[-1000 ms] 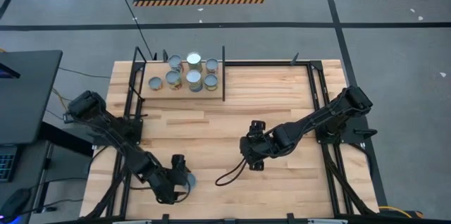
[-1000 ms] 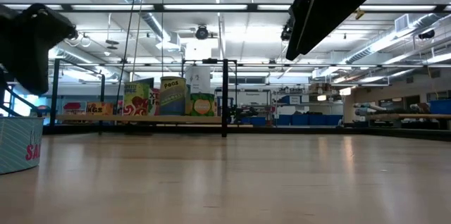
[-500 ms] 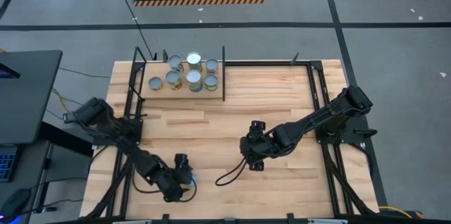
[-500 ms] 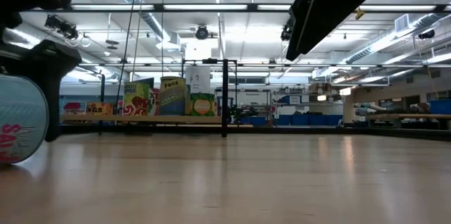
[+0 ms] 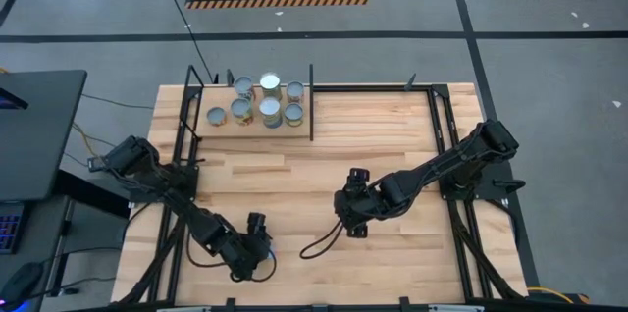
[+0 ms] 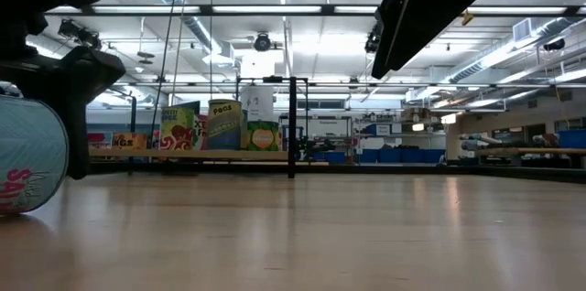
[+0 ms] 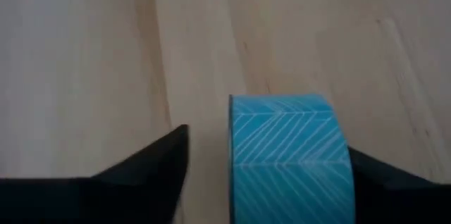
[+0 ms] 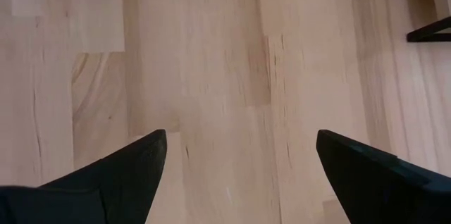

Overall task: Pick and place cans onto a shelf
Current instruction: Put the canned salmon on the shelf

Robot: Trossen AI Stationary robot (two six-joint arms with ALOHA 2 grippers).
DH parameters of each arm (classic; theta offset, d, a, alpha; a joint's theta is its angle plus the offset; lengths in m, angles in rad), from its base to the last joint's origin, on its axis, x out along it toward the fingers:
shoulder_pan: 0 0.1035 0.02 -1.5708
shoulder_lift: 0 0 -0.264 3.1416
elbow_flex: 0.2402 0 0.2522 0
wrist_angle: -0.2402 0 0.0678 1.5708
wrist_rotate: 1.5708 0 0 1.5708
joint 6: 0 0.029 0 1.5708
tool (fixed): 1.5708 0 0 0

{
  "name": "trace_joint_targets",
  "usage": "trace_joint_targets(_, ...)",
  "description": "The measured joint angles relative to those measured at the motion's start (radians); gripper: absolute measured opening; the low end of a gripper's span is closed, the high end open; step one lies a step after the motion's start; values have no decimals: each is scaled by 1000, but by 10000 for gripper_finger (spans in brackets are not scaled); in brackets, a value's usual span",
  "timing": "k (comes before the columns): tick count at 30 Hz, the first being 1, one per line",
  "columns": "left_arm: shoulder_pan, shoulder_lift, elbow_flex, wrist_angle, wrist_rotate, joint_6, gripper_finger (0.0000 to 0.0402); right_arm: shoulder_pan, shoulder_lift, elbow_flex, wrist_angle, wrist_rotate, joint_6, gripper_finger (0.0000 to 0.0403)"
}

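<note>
1. Blue can [image 7: 289, 157]: teal wrapper with a pale chevron pattern and pink lettering. Well apart from the shelf [image 5: 224, 98], near the opposite long edge of the table [image 5: 392, 155], on the same left-hand half. In the low view the lettering runs sideways, so probably tipped or lying over; exact pose unclear.
2. Handling, as a judgement: rigid metal wall, unlikely to dent under a firm squeeze; smooth curved side likely slippery and prone to roll. Best held across the middle of the body, pads on opposite sides, not on the rims.
3. Left gripper [image 5: 257, 240]: fingers spread to either side of the blue can, a strip of bare wood showing between one finger and the wrapper, the other finger just beside it. Not yet clamped.
4. Seven other cans [image 5: 270, 108]: upright in a cluster on the shelf, little free room between them.
5. Right gripper [image 5: 351, 216]: waiting over mid-table, well apart from the shelf, fingers wide apart, holding nothing.
</note>
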Motion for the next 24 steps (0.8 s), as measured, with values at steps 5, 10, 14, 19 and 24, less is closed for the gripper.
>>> trace_joint_targets(5,-3,-50,0,11,-80,67,151,11,0,0,18,94,-3,374)
trace_joint_targets(10,-3,-86,0,163,-301,250,136,27,14,0,123,172,-49,374)
trace_joint_targets(14,14,-86,-32,411,-369,427,136,56,29,-51,335,174,-147,374)
trace_joint_targets(19,44,-84,-158,878,-379,638,158,107,29,-147,690,229,-298,374)
trace_joint_targets(24,88,-82,-281,1338,-286,840,146,151,47,-211,1026,305,-530,374)
